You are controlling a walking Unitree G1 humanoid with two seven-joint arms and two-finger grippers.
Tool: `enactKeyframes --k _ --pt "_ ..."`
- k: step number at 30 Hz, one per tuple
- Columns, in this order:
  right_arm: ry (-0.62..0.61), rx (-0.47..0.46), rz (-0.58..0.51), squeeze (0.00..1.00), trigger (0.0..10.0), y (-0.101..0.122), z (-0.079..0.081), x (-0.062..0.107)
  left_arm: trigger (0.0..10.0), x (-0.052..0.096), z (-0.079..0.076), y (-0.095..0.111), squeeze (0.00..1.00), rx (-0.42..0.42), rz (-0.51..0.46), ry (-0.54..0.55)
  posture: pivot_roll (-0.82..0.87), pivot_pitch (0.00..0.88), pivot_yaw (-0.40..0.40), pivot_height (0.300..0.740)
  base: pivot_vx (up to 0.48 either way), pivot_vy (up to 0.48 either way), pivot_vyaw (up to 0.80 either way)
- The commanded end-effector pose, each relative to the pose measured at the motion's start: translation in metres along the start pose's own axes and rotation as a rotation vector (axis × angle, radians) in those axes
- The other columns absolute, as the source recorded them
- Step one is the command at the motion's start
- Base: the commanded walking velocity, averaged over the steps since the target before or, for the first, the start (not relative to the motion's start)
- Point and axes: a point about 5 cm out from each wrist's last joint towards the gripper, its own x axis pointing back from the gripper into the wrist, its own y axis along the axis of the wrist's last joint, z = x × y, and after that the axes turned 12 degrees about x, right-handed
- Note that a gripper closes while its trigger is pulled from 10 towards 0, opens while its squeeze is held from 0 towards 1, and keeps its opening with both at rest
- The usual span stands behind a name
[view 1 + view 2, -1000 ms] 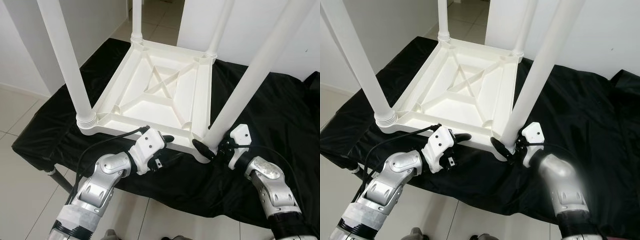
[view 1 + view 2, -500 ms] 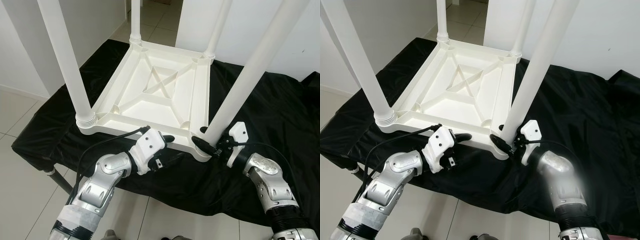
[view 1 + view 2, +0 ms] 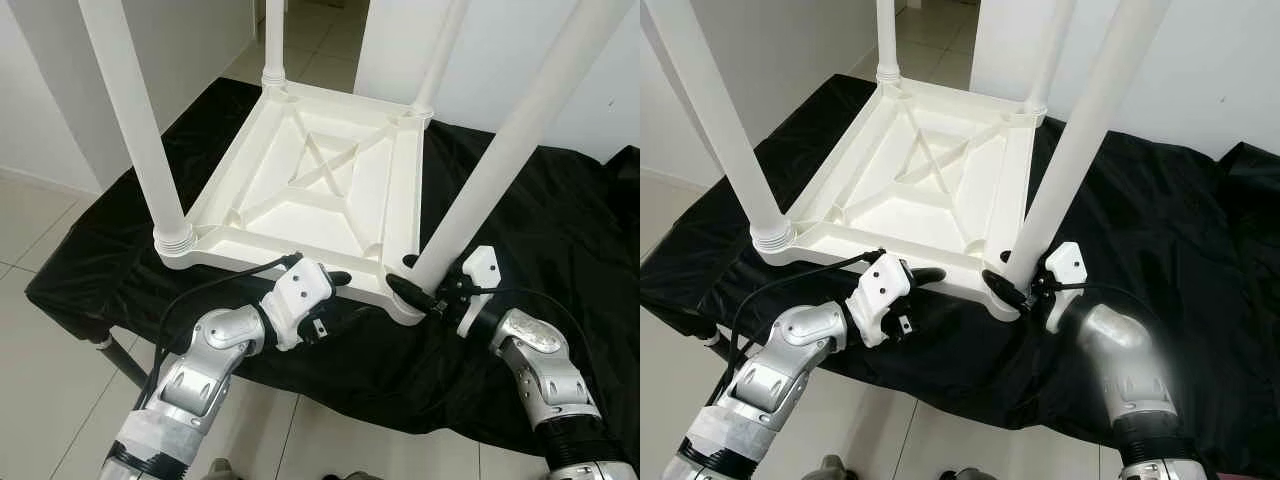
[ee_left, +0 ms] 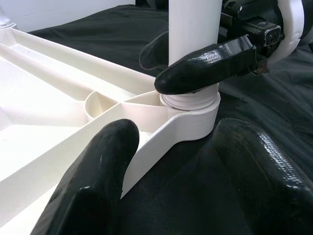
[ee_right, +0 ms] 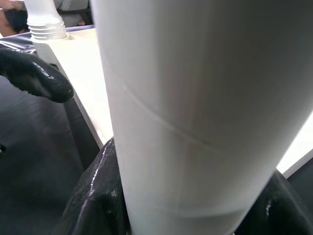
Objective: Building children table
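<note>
A white plastic children's table (image 3: 262, 206) lies upside down on a black cloth, its legs pointing up. My right gripper (image 3: 404, 276) is shut on the base of the near right leg (image 3: 498, 165), just above its socket. One black finger (image 4: 208, 61) crosses the front of the leg and the other sits behind it. My left gripper (image 3: 330, 300) is at the table's near rim (image 4: 161, 142). It is open, with one finger over the inner side and the other outside over the cloth. The near left leg (image 3: 135, 130) stands in its corner socket.
The black cloth (image 3: 560, 220) covers a low stand and hangs over its near edge. Two far legs (image 3: 272, 40) (image 3: 440, 50) rise at the back corners. Pale floor tiles (image 3: 40, 230) lie to the left and white walls stand behind.
My right forearm has shifted slightly while its gripper stays on the leg's base. The left arm and the table are as before.
</note>
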Motion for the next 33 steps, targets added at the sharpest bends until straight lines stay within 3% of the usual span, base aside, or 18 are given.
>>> enactKeyframes --k 1,10,33 --pt "-0.005 -0.008 0.042 0.0 10.0 -0.007 0.004 0.003 10.0 -0.002 -0.002 -0.005 0.0 0.005 0.007 0.018 0.04 0.08 -0.071 0.74 0.0 0.0 0.0" --pt "-0.058 -0.008 0.052 0.0 10.0 -0.008 0.012 0.002 10.0 -0.001 -0.003 -0.007 0.0 0.004 0.016 0.016 0.04 0.081 -0.074 0.74 0.0 0.0 0.0" --pt "-0.342 0.021 0.101 0.0 10.0 0.0 0.033 -0.001 10.0 -0.003 -0.006 -0.009 0.0 0.014 0.02 0.006 0.03 0.086 -0.068 0.74 0.0 0.0 0.0"
